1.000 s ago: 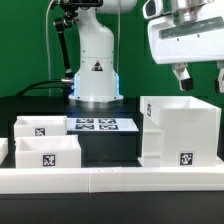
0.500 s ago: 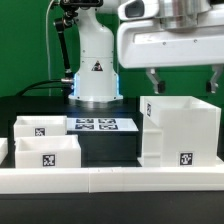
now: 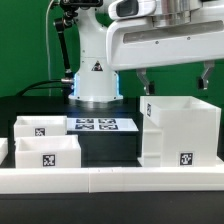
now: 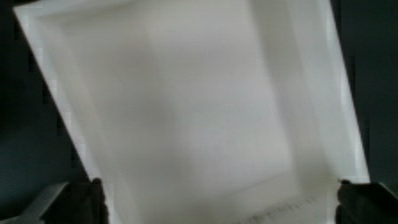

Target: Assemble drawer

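Note:
The white boxy drawer casing (image 3: 180,130) stands at the exterior view's right, open side up, with a square tag on its front. My gripper (image 3: 174,78) hovers just above it, jaws wide open and empty, one finger over each side of the casing. In the wrist view the casing's white inside (image 4: 196,110) fills the picture between my two dark fingertips (image 4: 80,200). Two shallow white trays, each tagged, lie at the exterior view's left: one farther back (image 3: 40,126), one nearer the front (image 3: 46,153).
The marker board (image 3: 104,125) lies flat between the trays and the casing, in front of the arm's white base (image 3: 96,70). A low white rail (image 3: 110,180) edges the table's front. The table surface is black.
My gripper has moved toward the exterior view's left and come to stand over the casing, still open. The casing and trays have not moved.

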You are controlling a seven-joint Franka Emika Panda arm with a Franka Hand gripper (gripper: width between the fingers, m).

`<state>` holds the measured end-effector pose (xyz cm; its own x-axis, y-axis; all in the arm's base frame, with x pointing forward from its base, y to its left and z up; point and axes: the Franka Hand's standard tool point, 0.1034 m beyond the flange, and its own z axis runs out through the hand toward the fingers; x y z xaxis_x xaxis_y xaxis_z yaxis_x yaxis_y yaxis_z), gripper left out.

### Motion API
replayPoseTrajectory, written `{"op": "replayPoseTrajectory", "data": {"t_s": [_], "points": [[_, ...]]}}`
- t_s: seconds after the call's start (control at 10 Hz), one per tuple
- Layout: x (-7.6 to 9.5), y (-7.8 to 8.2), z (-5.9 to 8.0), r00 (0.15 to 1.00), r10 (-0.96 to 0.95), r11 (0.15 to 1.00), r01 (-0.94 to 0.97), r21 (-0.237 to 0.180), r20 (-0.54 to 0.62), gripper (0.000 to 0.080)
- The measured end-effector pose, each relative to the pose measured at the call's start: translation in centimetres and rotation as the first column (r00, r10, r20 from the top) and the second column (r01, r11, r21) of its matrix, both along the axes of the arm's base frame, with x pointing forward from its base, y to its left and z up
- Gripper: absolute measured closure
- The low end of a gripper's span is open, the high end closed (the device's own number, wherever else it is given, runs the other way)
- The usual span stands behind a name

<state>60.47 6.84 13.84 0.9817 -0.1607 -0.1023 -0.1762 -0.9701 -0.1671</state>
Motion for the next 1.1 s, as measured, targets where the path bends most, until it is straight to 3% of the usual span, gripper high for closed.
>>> {"op": "replayPoseTrajectory", "data": {"t_s": [0.4, 0.7, 0.8, 1.1], "points": [[-3.2, -5.8, -0.7, 0.984, 0.176, 0.984, -0.175, -0.012, 0.043, 0.015], [-4.4, -10.5, -3.4, 0.962, 0.268, 0.963, -0.267, -0.029, 0.058, 0.015], [-4.5, -11.4, -3.7, 0.96, 0.274, 0.962, -0.273, -0.028, 0.056, 0.015], [-4.4, -11.5, -3.8, 0.96, 0.273, 0.962, -0.272, -0.028, 0.056, 0.015]]}}
